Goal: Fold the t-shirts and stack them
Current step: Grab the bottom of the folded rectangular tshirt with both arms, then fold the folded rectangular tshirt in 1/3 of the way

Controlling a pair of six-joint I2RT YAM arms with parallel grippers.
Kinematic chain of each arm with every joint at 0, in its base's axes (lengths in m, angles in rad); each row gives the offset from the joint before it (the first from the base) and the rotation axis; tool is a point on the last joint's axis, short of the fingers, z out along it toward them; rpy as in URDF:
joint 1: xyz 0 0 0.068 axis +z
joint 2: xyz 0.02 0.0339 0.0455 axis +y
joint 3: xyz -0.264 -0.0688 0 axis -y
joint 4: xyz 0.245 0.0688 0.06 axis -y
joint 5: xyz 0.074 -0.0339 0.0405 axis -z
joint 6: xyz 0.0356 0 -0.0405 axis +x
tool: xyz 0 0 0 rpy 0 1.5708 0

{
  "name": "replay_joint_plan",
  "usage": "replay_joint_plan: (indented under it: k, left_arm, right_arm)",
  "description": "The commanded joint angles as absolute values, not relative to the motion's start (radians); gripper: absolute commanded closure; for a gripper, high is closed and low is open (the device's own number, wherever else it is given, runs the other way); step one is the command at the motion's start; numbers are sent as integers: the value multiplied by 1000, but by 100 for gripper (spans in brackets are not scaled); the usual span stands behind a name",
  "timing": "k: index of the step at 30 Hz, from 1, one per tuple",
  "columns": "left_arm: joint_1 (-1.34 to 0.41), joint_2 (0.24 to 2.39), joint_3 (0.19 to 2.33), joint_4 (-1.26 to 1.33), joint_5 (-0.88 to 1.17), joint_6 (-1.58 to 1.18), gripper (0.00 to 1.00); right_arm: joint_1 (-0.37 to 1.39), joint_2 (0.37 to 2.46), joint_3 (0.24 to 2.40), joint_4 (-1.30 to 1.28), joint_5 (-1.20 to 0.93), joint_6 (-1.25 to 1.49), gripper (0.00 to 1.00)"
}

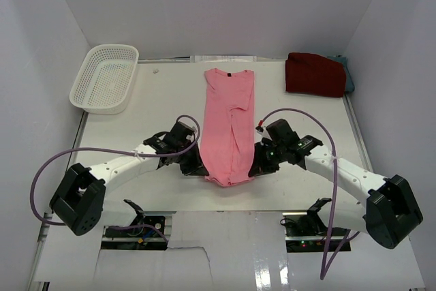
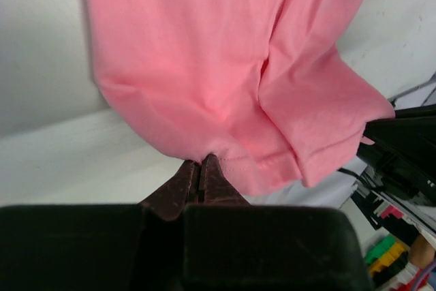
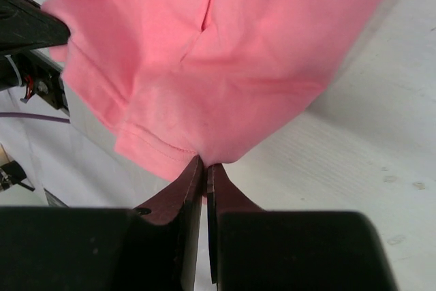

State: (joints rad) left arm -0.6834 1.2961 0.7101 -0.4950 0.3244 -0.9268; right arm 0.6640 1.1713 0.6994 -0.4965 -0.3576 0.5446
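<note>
The light pink t-shirt (image 1: 229, 124) lies as a long narrow strip in the middle of the table, collar at the far end, sides folded in. My left gripper (image 1: 198, 167) is shut on its near left hem corner (image 2: 204, 158). My right gripper (image 1: 255, 167) is shut on its near right hem corner (image 3: 208, 161). Both hold the near end a little off the table, and the hem sags between them. The dark red t-shirt (image 1: 314, 74) lies folded at the far right on top of the teal-grey t-shirt (image 1: 348, 76), of which only an edge shows.
A white perforated basket (image 1: 105, 77) stands at the far left corner. White walls close in the table at the back and sides. The arm bases and cables sit along the near edge.
</note>
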Motion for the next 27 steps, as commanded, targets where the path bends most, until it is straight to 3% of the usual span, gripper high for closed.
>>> replay_joint_plan:
  k: [1, 14, 27]
  left_arm:
    - [-643, 1327, 794, -503, 246, -864, 100]
    - [-499, 1568, 1184, -505, 127, -716, 100]
    - [-454, 1758, 1402, -505, 121, -701, 100]
  right_arm:
    - [620, 1204, 768, -525, -327, 462, 92]
    - [502, 1426, 1037, -525, -276, 324, 92]
    - [430, 1686, 1339, -526, -310, 276, 92]
